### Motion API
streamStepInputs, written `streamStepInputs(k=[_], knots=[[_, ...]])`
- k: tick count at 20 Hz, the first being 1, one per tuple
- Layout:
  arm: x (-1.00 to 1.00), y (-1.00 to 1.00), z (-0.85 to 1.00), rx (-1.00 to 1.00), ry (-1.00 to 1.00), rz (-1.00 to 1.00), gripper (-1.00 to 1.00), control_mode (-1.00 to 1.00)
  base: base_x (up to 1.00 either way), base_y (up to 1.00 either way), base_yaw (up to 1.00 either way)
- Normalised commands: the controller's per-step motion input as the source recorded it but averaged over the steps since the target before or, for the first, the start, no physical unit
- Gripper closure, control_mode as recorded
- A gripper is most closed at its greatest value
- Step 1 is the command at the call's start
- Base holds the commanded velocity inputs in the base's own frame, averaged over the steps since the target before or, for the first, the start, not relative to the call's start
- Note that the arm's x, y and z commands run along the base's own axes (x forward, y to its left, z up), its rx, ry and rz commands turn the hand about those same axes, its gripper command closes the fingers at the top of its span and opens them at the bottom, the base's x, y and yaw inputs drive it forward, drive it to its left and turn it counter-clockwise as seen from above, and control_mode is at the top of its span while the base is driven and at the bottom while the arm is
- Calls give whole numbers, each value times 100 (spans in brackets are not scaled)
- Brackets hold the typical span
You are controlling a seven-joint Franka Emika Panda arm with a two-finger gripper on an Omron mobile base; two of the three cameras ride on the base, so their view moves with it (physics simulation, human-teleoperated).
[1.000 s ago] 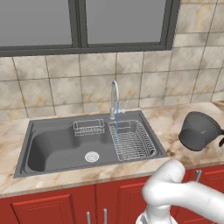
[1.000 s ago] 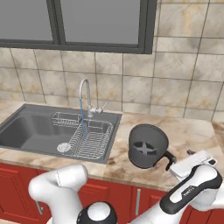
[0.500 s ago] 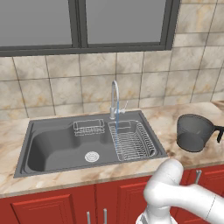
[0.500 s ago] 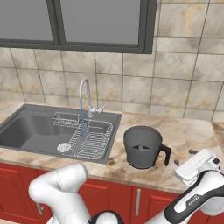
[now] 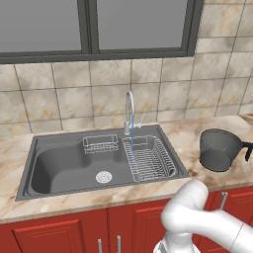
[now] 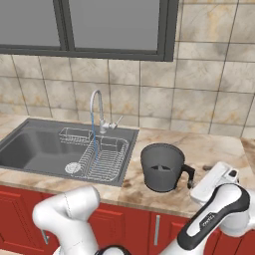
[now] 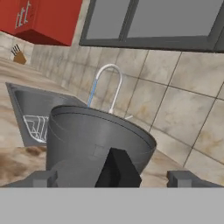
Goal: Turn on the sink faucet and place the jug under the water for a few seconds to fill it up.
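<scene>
thin light blue water stream (image 5: 132, 141) is already running from the slim chrome gooseneck faucet (image 5: 129, 109) while the dark grey tapered jug (image 6: 160, 167) is sitting on the marble desk (image 6: 214, 149) beside the sink (image 5: 59, 165), jaws spread wide astride its black handle (image 7: 117, 169), filling not yet done.

The jug (image 5: 220, 149) stands on the counter (image 5: 197, 136) (right of the sink (image 5: 59, 165)), water (image 5: 132, 132) running.

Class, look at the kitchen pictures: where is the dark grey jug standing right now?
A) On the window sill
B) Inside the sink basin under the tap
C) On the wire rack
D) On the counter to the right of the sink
D: the jug stands on the marble counter, right of the sink, clear of the water.
</scene>
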Motion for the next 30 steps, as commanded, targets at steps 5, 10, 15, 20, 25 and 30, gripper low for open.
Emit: streamStepInputs(k=[5, 10, 15, 20, 25, 30], knots=[[0, 50, -23, -6, 1, 1, -100, -100, 0, 0, 0], [0, 2, -3, 0, 8, 7, -100, -100, 0, 0, 0], [0, 0, 0, 0, 13, 6, -100, -100, 0, 0, 0], [0, -2, 1, 0, 15, 5, -100, -100, 0, 0, 0], [0, -11, 9, 0, 1, 3, -100, -100, 0, 0, 0], [0, -5, 5, 0, 0, 1, -100, -100, 0, 0, 0]])
